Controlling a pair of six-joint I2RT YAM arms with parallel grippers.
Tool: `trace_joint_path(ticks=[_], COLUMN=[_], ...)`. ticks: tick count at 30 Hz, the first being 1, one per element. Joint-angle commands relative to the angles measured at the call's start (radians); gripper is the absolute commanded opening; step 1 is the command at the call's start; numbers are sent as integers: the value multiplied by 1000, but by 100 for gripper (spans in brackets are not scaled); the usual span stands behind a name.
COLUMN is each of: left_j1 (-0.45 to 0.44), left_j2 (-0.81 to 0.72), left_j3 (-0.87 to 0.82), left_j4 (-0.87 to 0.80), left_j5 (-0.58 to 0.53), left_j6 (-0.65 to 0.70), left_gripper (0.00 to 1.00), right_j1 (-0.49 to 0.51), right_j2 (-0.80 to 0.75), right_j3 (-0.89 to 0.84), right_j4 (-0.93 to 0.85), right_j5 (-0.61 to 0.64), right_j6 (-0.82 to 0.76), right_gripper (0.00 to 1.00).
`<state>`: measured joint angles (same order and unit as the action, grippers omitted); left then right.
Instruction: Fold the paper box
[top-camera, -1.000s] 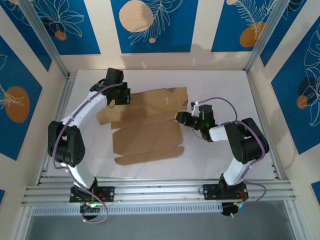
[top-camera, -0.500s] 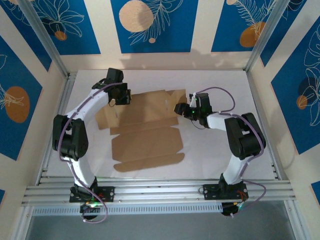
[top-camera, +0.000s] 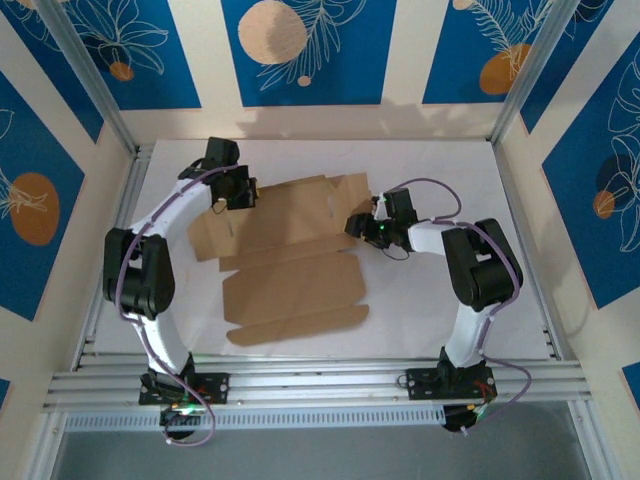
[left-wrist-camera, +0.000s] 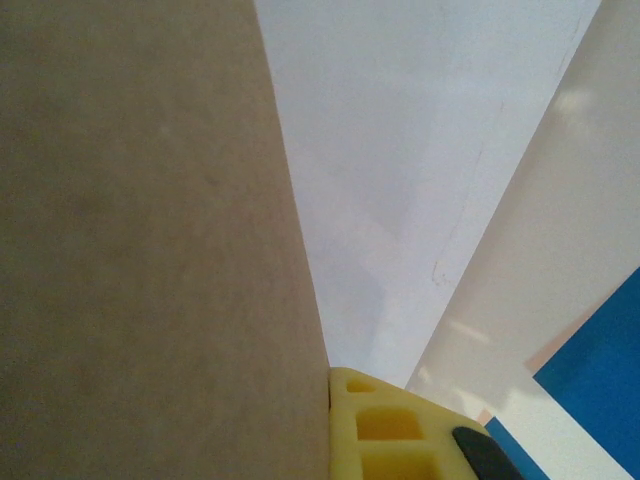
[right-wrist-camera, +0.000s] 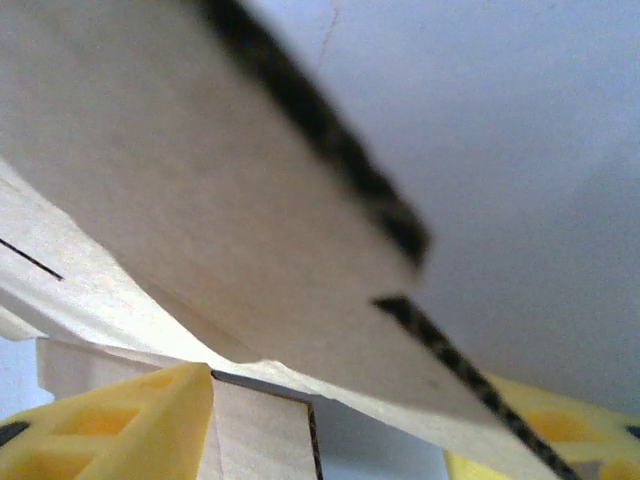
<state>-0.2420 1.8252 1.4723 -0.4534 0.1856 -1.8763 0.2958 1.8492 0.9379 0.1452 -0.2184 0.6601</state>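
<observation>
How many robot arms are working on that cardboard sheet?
2. The left arm reaches the paper box's far left corner; the right arm reaches its right edge.

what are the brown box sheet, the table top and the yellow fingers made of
Paper box: corrugated cardboard by the look, matte brown and unprinted. Its cut edge in the right wrist view shows a dark fluted core.
Table: smooth, plain white top. It could be laminate or painted board; I cannot tell which.
Fingers: matte yellow with moulded recesses, probably plastic.
</observation>
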Motion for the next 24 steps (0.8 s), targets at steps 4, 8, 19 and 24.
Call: trace_joint_path(ticks=[4,8,19,24], left_j1=[2,2,0,0], left_j2=[-17,-22,-35,-42], left_j3=[-18,-17,-19,-28], left_j4=[11,8,2,6], left_j5=[40,21,-12,-17], left_j6=[-21,-12,-13,-11], left_gripper=[0,0,0,0], right_j1=[40,50,33,27], right_j2=[-28,-49,4,37], right_j3=[16,8,-82,-114], right_j4=[-11,-6,314,467], right_j5=[-105,-127,-323,-361], right_j6=[31,62,368,481], right_gripper=[51,50,58,58])
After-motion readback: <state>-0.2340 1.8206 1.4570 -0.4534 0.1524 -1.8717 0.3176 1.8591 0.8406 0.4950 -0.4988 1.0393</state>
